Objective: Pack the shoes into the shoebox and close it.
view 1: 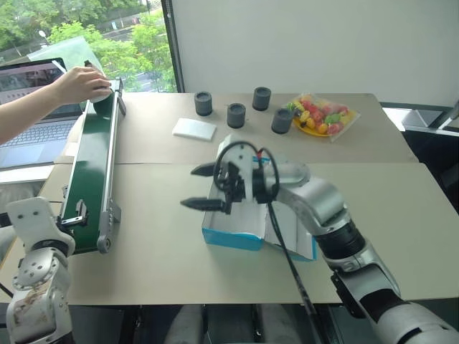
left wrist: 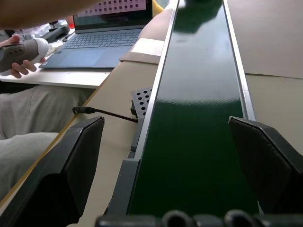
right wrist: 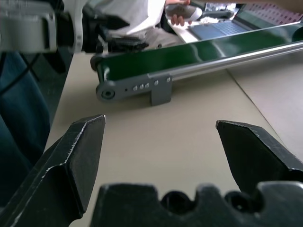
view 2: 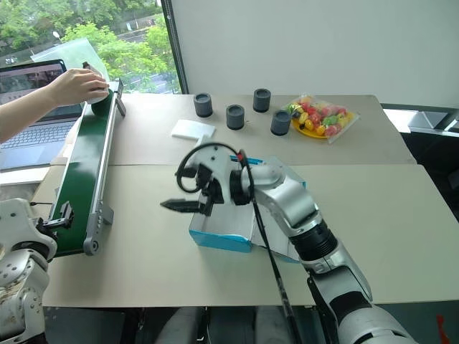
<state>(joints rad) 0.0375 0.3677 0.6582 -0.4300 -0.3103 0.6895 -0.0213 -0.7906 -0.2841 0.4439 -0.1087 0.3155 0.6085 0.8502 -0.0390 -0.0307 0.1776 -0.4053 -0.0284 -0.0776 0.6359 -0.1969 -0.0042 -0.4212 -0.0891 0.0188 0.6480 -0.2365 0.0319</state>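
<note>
Waiting on shoes: right gripper (view 1: pixel 199 188) spread empty beside the open shoebox (view 1: pixel 233 239), left gripper (left wrist: pixel 175 142) spread at the green conveyor (view 1: pixel 93 172), where a person's hand (view 1: pixel 79 84) loads the far end.

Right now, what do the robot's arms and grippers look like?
The right arm is silver-grey metal with black joint bands and a black cable looping along it. The right gripper has two black, pointed fingers. The left arm is pale grey, scuffed, with round screw holes. The left gripper has two black wedge-shaped fingers.
</note>
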